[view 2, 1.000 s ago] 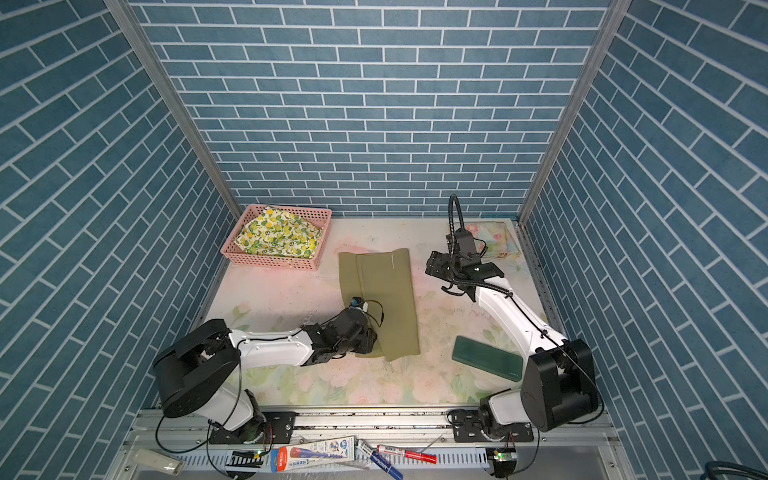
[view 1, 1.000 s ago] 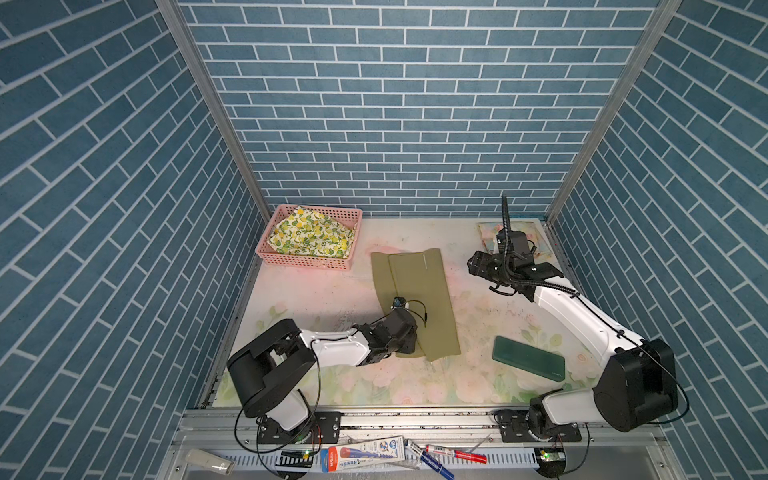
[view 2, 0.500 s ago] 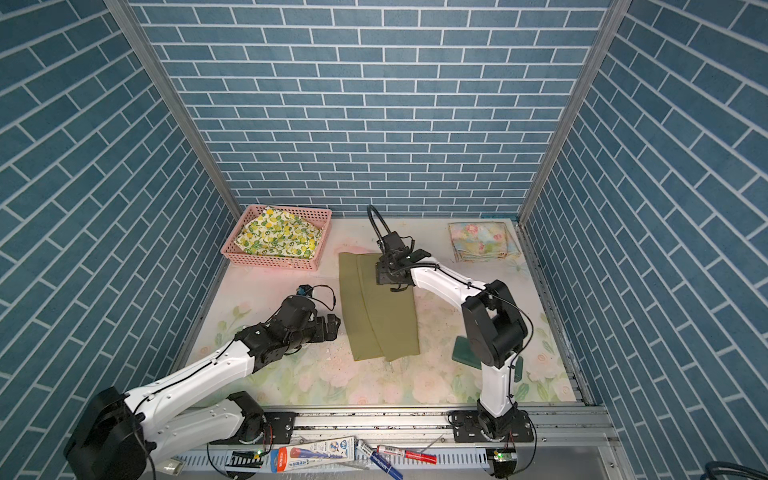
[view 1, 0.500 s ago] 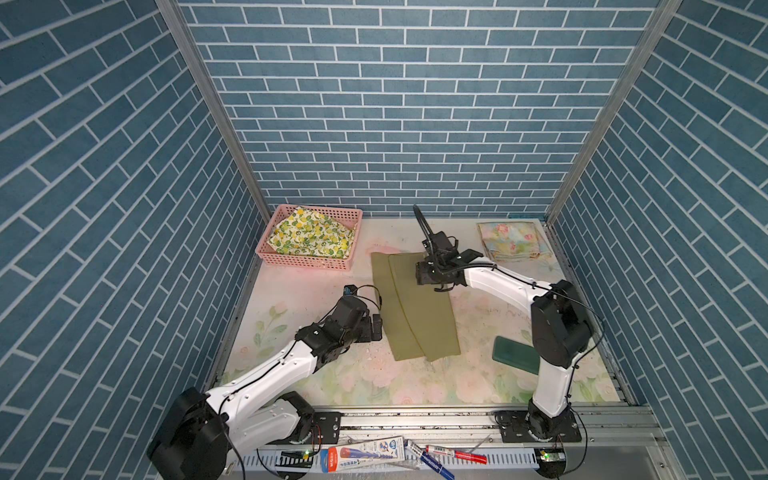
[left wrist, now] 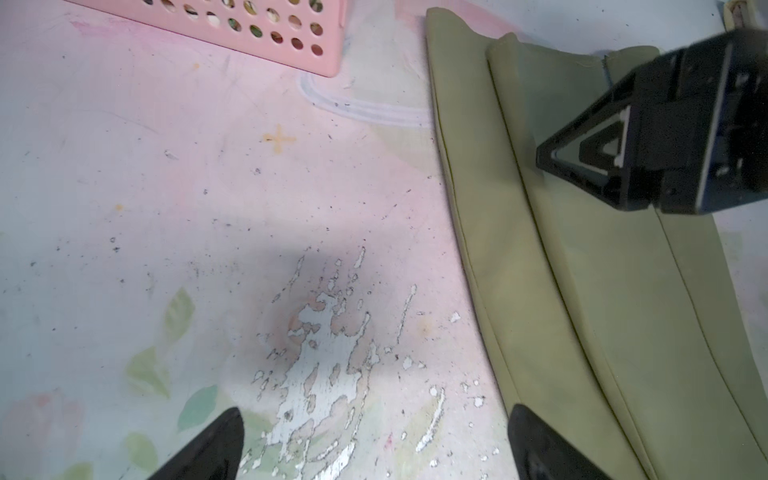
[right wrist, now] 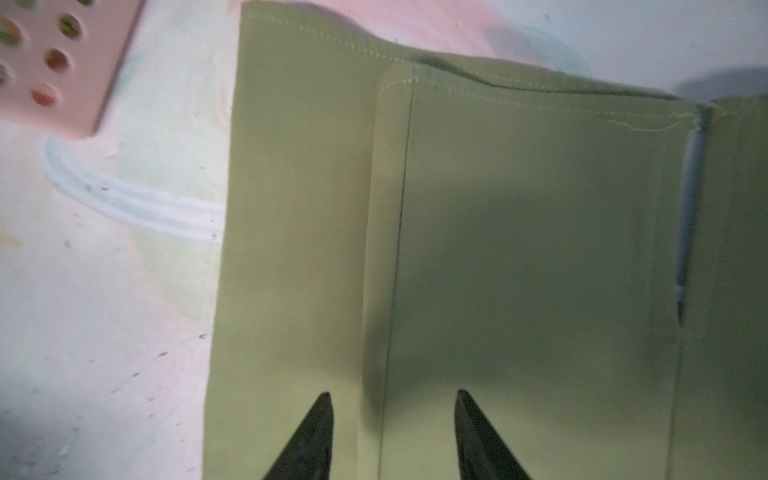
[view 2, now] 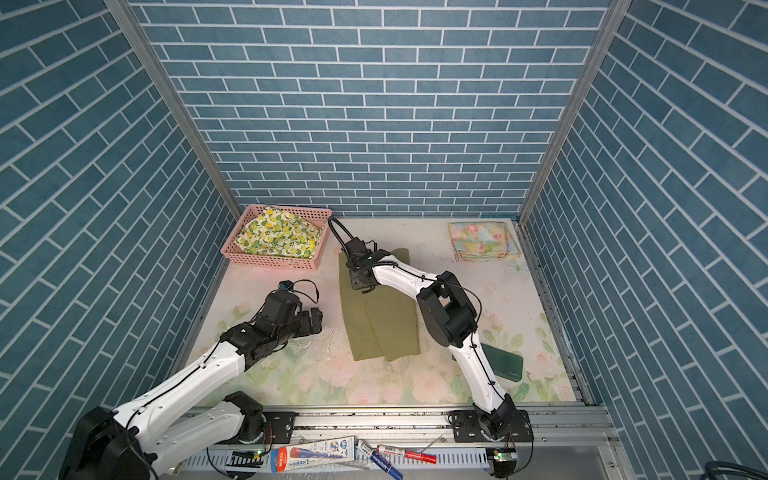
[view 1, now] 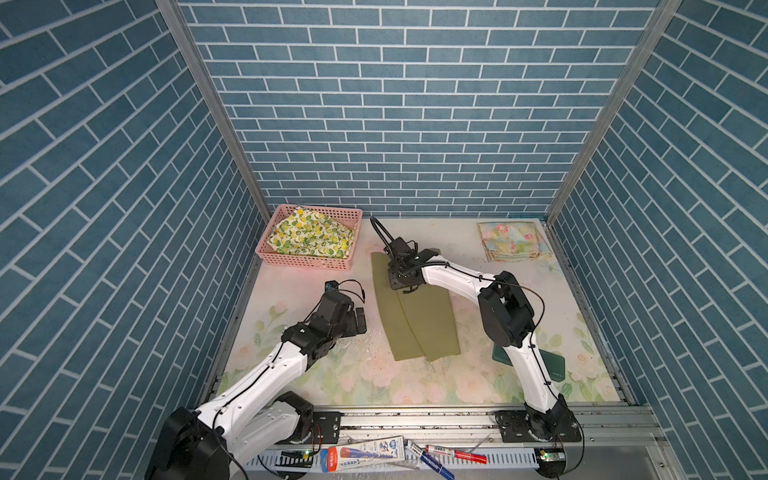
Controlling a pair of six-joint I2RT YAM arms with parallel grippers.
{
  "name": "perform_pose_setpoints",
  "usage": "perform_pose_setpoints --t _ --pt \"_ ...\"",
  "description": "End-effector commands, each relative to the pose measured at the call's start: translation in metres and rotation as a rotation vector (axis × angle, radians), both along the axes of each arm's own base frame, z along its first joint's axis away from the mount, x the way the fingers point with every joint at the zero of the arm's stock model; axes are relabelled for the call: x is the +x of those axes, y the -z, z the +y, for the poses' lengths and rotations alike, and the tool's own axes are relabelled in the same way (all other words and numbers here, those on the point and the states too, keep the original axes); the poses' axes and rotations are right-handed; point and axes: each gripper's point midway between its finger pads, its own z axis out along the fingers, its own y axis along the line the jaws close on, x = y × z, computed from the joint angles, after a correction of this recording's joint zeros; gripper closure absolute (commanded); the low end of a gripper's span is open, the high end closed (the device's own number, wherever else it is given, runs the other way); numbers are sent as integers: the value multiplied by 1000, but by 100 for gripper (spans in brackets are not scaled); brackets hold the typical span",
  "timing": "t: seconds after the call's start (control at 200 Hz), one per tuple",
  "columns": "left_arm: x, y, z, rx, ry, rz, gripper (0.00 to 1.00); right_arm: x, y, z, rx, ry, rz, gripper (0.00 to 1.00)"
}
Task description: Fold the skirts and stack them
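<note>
The olive green skirt (view 1: 415, 320) (view 2: 380, 322) lies flat mid-table, its right side folded over lengthwise. My right gripper (view 1: 405, 289) (view 2: 365, 289) (right wrist: 393, 397) hovers low over the skirt's far half, jaws partly apart, straddling the folded edge of the olive cloth (right wrist: 519, 249); nothing is pinched. My left gripper (view 1: 360, 322) (view 2: 318, 320) (left wrist: 374, 415) stands wide open over bare table just left of the olive skirt (left wrist: 582, 311), holding nothing. The lemon-print skirt (view 1: 311, 237) (view 2: 278, 237) lies in the pink basket. The pastel floral skirt (view 1: 513, 241) (view 2: 482, 242) lies folded at the back right.
The pink basket (view 1: 307, 262) (view 2: 270, 260) (left wrist: 249, 29) (right wrist: 54, 62) stands at the back left, close to the olive skirt's far corner. A dark green flat block (view 1: 555, 368) (view 2: 505, 361) lies front right, partly behind my right arm. Brick walls enclose three sides.
My left gripper opened wide and drew back to the left off the olive skirt. My right arm swung from the back right over to the olive skirt, its jaws narrowing.
</note>
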Motion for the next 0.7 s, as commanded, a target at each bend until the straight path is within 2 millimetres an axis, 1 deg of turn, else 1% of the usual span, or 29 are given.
perform_pose_setpoints --t 0.0,0.095,0.18,0.295,0.325,0.445,0.535,0.69 --pt "4 -3 2 -12 -3 -7 0 5 4 0 -31 5 9 58" --pt "4 1 3 -18 -12 -3 0 5 10 5 -16 5 21 63" --pt "4 3 7 -23 -23 -2 0 4 13 9 0 4 34 70" --pt "3 4 9 -37 -35 -6 0 3 12 14 28 7 44 71" --pt "3 4 10 -39 -38 -7 1 2 13 15 32 8 47 76" --pt "3 4 13 -44 -44 -9 0 3 16 21 56 13 62 100" --pt "2 4 13 -52 -46 -13 0 3 12 24 77 15 61 100" --pt "1 7 14 -56 -50 -8 0 4 -15 26 116 20 40 100"
